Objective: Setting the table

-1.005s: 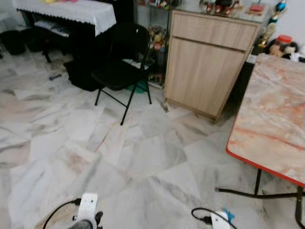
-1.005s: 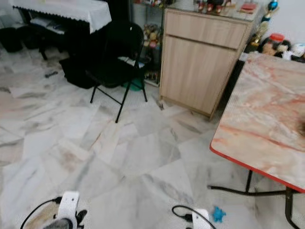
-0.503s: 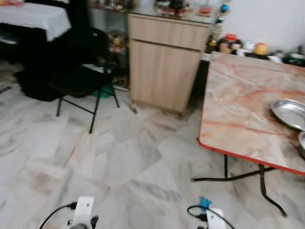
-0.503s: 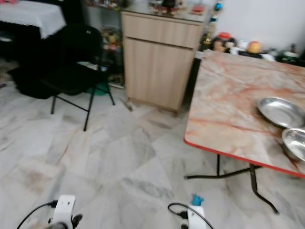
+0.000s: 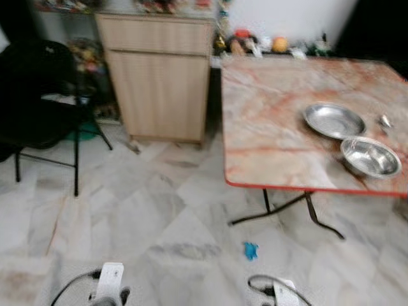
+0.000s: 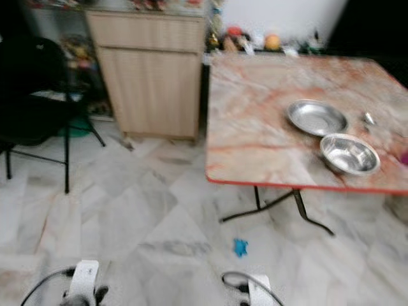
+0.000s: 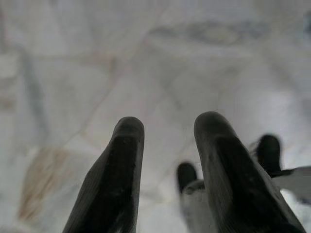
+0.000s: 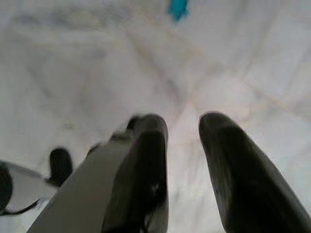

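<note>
Marble-patterned tabletop with a red edge, the folding table (image 5: 274,134) stands well ahead of both sets of jaws and off to the right-hand side, on thin black legs over a pale veined tile floor (image 5: 153,217). On it, near the middle of the front edge, sit a shallow steel plate (image 5: 333,120) and, just beside it toward the edge, a deeper steel bowl (image 5: 370,157). Both look light, rigid and slick, so I judge a pinch across the thin rim the surest hold, the bowl's raised lip being easier than the plate's low one. A wooden cabinet (image 5: 159,76) and a black folding chair (image 5: 38,102) lie further ahead to the left. The left gripper (image 7: 165,145) and right gripper (image 8: 183,141) hang low over the tiles, fingers parted and empty, a small blue scrap (image 5: 250,250) on the floor beyond the right one.
</note>
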Robot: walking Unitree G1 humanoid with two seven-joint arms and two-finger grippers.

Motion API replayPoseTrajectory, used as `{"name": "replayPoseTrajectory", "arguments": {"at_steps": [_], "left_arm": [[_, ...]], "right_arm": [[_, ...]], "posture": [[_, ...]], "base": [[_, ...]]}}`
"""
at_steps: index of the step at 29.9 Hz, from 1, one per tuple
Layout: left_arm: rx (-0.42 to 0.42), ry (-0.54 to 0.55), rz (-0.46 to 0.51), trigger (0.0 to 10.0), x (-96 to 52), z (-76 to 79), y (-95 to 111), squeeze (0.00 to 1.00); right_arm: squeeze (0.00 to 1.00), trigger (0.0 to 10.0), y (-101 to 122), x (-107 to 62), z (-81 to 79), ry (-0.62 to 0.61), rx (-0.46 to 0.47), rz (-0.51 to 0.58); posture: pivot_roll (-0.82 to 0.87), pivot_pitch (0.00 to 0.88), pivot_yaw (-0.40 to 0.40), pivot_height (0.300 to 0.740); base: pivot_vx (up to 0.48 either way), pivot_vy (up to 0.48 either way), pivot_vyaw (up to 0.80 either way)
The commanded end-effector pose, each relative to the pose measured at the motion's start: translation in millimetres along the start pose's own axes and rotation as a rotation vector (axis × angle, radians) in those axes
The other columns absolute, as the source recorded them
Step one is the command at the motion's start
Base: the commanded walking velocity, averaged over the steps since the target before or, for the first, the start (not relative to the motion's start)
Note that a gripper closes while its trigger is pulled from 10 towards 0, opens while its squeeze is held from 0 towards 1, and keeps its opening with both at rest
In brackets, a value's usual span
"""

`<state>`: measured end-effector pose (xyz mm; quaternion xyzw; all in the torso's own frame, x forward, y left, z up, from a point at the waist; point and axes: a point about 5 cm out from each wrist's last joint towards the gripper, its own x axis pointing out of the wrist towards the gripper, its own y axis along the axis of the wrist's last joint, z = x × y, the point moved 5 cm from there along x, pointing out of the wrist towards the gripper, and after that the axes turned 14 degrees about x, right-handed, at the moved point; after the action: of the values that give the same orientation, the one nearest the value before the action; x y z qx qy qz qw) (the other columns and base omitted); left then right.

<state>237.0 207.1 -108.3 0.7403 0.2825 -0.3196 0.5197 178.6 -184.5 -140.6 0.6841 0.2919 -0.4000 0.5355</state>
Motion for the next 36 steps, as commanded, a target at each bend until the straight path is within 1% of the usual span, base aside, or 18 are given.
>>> {"name": "replayPoseTrajectory", "arguments": {"at_steps": [1, 12, 20, 36], "left_arm": [[0.000, 0.013, -0.031, 10.0, -2.1, -5.6, -11.8, 0.00], [-0.004, 0.016, -0.029, 10.0, -2.1, -6.2, -11.5, 0.00], [0.028, 0.018, -0.029, 10.0, -2.0, -6.9, -11.0, 0.00], [0.031, 0.013, -0.021, 10.0, -1.9, -4.8, -9.8, 0.00]], "right_arm": [[0.00, 10.0, 1.9, 0.6, -5.9, 0.016, 0.002, 0.011], [0.00, 10.0, 2.4, 0.6, -7.4, 0.024, 0.007, 0.015], [0.00, 10.0, 2.8, 0.5, -8.0, 0.030, 0.011, 0.019], [0.00, 10.0, 3.0, 0.3, -6.7, 0.029, 0.004, 0.021]], "posture": [[0.10, 0.000, -0.027, 0.740], [0.11, 0.000, -0.024, 0.740], [0.11, 0.000, -0.025, 0.740], [0.10, 0.000, -0.029, 0.740]], "base": [[0.000, 0.000, 0.00], [0.000, 0.000, 0.00], [0.000, 0.000, 0.00], [0.000, -0.320, 0.00]]}}
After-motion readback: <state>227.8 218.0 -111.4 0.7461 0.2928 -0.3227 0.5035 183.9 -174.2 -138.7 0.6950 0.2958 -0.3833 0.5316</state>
